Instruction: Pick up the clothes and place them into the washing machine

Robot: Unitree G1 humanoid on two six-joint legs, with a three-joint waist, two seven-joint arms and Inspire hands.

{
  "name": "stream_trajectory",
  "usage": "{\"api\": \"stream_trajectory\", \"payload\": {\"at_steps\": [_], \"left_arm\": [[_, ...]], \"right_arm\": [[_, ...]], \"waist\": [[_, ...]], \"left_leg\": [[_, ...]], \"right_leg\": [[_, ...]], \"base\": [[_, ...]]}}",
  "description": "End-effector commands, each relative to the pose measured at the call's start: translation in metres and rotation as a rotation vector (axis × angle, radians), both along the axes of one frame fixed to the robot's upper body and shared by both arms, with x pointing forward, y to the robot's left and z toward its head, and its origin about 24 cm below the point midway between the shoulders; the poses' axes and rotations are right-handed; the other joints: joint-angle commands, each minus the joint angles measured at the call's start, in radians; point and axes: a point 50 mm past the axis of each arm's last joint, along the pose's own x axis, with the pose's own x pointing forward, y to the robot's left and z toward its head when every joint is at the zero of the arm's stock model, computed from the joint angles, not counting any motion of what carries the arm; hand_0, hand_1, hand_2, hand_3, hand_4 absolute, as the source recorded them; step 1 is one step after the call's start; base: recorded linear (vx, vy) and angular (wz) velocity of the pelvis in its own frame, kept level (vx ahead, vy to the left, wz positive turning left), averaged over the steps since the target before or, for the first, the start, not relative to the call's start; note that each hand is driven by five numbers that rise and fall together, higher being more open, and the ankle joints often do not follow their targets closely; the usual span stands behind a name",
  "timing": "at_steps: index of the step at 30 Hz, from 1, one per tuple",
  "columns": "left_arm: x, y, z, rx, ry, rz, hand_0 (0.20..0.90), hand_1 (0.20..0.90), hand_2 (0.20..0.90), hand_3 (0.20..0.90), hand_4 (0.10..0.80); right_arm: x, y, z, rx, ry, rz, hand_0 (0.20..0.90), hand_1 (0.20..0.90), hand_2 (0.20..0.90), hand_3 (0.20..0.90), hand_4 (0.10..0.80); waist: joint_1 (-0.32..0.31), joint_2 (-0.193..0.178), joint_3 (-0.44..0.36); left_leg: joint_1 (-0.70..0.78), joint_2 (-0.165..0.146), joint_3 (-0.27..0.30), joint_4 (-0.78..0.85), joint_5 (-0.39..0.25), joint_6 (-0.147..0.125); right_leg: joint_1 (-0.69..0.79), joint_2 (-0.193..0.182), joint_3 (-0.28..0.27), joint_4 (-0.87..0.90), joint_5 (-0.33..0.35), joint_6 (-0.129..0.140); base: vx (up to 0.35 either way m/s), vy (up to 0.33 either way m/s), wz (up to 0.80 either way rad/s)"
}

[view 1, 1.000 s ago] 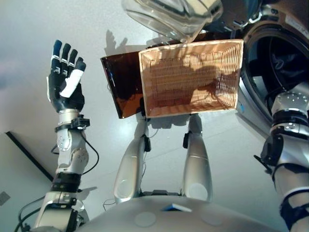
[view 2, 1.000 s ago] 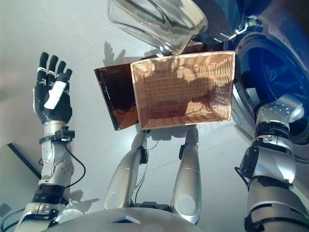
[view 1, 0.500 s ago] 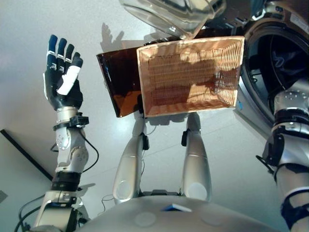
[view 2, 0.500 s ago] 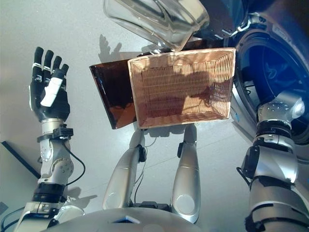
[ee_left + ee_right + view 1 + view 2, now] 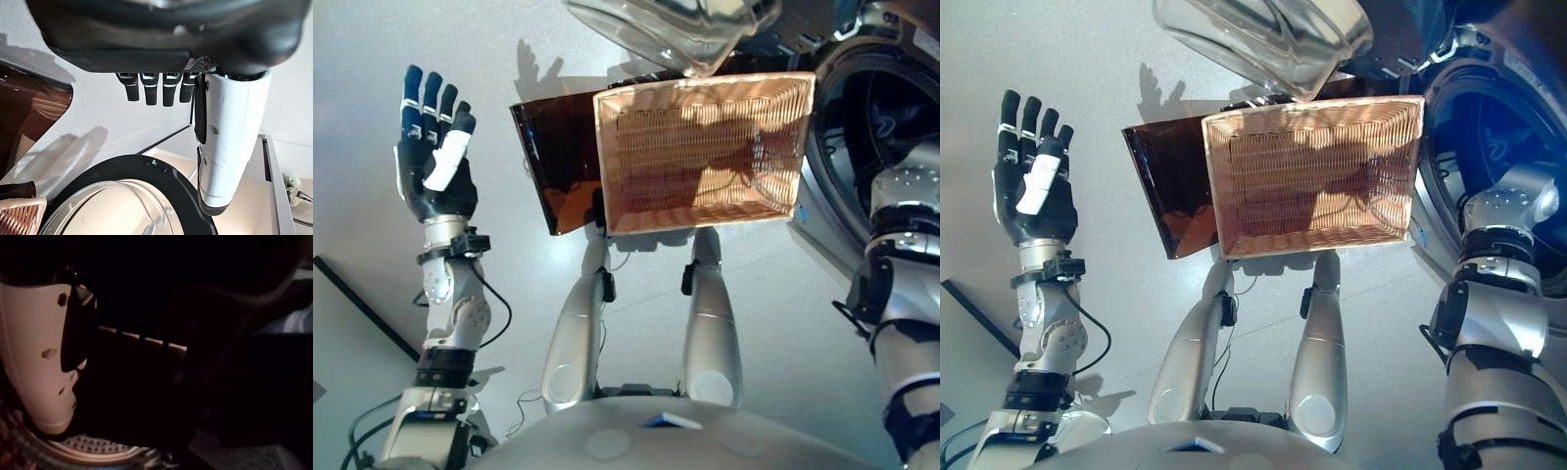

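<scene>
The woven basket [image 5: 705,147] in front of me holds no clothes. No clothes show clearly in any view. The washing machine [image 5: 886,108] stands at the right with its round opening dark. My right arm [image 5: 901,245] reaches into that opening, so the eye views do not show its hand. In the right wrist view the right hand [image 5: 44,367] shows only its white-covered thumb against darkness, above the perforated drum wall [image 5: 93,445]; what lies past it is too dark to read. My left hand [image 5: 431,176] is raised at the left, fingers [image 5: 156,90] straight, holding nothing.
The washer's clear glass door [image 5: 675,29] hangs open above the basket's far edge. A brown translucent panel [image 5: 558,166] stands against the basket's left side. A dark strip [image 5: 362,313] crosses the grey floor at the lower left.
My left hand has drifted a little up and to the left, still open. The right arm stays inside the washer opening.
</scene>
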Motion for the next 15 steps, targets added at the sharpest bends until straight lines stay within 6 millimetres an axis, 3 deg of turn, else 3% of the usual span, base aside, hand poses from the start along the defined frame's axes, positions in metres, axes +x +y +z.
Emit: {"api": "stream_trajectory", "payload": {"at_steps": [1, 4, 5, 6, 7, 15], "left_arm": [[-0.023, 0.025, 0.030, 0.063, -0.171, 0.090, 0.900, 0.900, 0.900, 0.900, 0.800], [-0.023, 0.024, 0.029, 0.064, -0.168, 0.091, 0.900, 0.900, 0.900, 0.900, 0.800], [-0.023, 0.024, 0.030, 0.066, -0.173, 0.089, 0.900, 0.900, 0.900, 0.900, 0.800], [-0.023, 0.024, 0.030, 0.066, -0.175, 0.086, 0.900, 0.900, 0.900, 0.900, 0.800], [-0.023, 0.023, 0.030, 0.063, -0.177, 0.082, 0.900, 0.900, 0.900, 0.900, 0.800], [-0.023, 0.023, 0.031, 0.063, -0.184, 0.068, 0.900, 0.900, 0.900, 0.900, 0.800]], "right_arm": [[-0.033, -0.024, 0.058, -0.124, -0.204, -0.217, 0.200, 0.200, 0.200, 0.200, 0.300], [-0.033, -0.023, 0.057, -0.135, -0.195, -0.215, 0.200, 0.200, 0.200, 0.200, 0.300], [-0.032, -0.022, 0.058, -0.157, -0.176, -0.209, 0.521, 0.521, 0.521, 0.521, 0.529], [-0.032, -0.022, 0.059, -0.163, -0.168, -0.207, 0.686, 0.686, 0.686, 0.686, 0.647], [-0.031, -0.021, 0.058, -0.170, -0.158, -0.199, 0.900, 0.900, 0.900, 0.900, 0.800], [-0.020, -0.013, 0.053, -0.274, -0.062, -0.114, 0.900, 0.900, 0.900, 0.900, 0.800]], "waist": [[0.026, -0.004, -0.113], [0.027, -0.003, -0.116], [0.029, -0.003, -0.119], [0.029, -0.003, -0.119], [0.029, -0.003, -0.119], [0.025, -0.010, -0.121]], "left_leg": [[0.042, 0.063, -0.004, -0.009, -0.076, -0.106], [0.043, 0.064, -0.004, -0.009, -0.076, -0.106], [0.042, 0.063, -0.005, -0.009, -0.077, -0.107], [0.042, 0.064, -0.005, -0.009, -0.077, -0.107], [0.042, 0.064, -0.005, -0.009, -0.076, -0.108], [0.047, 0.070, -0.006, -0.009, -0.074, -0.108]], "right_leg": [[-0.058, 0.016, -0.010, 0.015, -0.047, 0.017], [-0.056, 0.016, -0.010, 0.017, -0.049, 0.017], [-0.055, 0.015, -0.012, 0.016, -0.049, 0.017], [-0.055, 0.015, -0.012, 0.016, -0.049, 0.017], [-0.055, 0.016, -0.013, 0.016, -0.048, 0.017], [-0.049, 0.018, -0.014, 0.015, -0.048, 0.015]], "base": [[0.000, 0.000, 0.00], [0.000, 0.000, 0.00], [0.000, 0.000, 0.00], [0.000, 0.000, 0.00], [0.000, 0.000, 0.00], [0.000, 0.000, 0.00]]}}
